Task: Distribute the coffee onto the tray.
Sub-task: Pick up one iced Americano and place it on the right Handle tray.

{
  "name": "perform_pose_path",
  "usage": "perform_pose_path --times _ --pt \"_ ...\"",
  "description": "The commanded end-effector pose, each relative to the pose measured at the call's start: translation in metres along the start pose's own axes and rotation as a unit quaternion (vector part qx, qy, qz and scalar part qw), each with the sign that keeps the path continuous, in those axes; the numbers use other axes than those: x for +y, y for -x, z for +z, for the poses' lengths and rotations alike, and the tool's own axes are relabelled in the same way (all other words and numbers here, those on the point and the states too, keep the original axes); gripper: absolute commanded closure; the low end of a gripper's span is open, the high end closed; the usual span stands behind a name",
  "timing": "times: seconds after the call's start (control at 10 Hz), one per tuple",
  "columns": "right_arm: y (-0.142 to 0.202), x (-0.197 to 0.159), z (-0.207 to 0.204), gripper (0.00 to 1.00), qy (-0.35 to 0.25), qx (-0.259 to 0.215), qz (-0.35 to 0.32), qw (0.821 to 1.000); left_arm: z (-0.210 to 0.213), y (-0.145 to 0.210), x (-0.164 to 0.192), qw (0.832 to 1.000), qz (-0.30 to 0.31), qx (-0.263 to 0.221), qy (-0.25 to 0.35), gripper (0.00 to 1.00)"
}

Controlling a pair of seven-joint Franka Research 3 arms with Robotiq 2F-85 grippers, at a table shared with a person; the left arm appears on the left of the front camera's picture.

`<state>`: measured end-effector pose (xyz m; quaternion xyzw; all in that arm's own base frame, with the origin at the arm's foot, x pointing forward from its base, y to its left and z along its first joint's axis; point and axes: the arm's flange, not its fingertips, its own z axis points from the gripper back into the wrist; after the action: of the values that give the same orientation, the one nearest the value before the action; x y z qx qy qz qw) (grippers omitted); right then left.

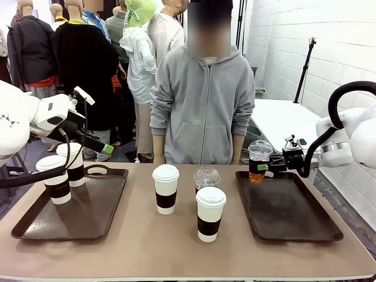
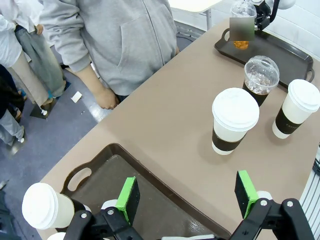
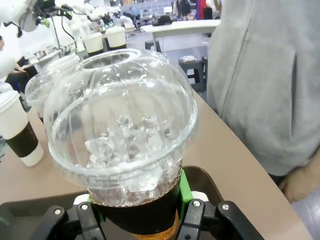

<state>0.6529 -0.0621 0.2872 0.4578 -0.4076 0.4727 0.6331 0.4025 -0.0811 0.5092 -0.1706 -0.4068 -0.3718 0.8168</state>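
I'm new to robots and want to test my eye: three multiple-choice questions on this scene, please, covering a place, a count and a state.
1. Where is the right gripper's clear cup? A) at the right tray B) on the floor C) in the person's hand
2. White paper cups on the left tray? A) one B) two C) four
3. The left gripper is: A) open, empty B) shut, empty C) shut on a cup
Answers: 1A, it is at that tray's far corner; 2B, two stand there; 3A, its green pads stand apart, nothing between.
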Motion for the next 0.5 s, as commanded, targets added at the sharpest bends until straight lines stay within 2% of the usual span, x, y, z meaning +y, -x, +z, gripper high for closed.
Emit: perform_pose_path --times 0.0,0.4 --pt "0.003 0.001 0.007 0.36 0.004 0.001 0.005 1.000 -0.001 0.002 0.002 1.000 0.002 0.000 0.002 0.00" --pt "0.025 -0.001 0.028 0.36 0.019 0.003 0.037 0.999 -0.001 0.002 0.002 1.000 0.002 0.000 0.002 0.00"
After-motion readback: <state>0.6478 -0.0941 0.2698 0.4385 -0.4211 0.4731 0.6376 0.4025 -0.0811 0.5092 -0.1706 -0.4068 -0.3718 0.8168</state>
